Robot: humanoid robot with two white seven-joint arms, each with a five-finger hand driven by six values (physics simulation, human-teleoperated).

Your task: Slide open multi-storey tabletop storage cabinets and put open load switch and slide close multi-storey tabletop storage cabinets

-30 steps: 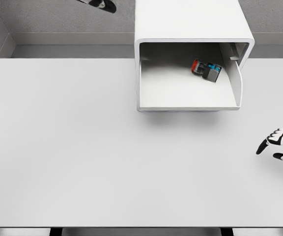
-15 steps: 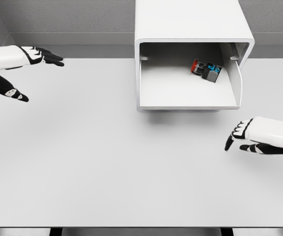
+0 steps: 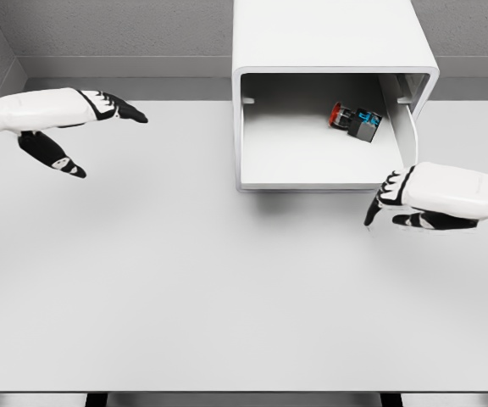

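The white storage cabinet (image 3: 329, 38) stands at the table's far middle-right with its drawer (image 3: 312, 180) slid out toward me. Inside the drawer lies the load switch (image 3: 356, 119), a small dark block with a red end and blue marks. My right hand (image 3: 388, 203) hovers just outside the drawer's front right corner, fingers bent downward and holding nothing. My left hand (image 3: 100, 127) reaches in over the far left of the table, fingers stretched out and thumb apart, far from the cabinet.
The white table (image 3: 185, 280) spreads in front of the cabinet, with its front edge near the bottom of the picture. A grey wall (image 3: 117, 34) runs along the far side.
My right hand has moved left and up to the drawer's front right corner. My left hand has come in from the left and reached further right.
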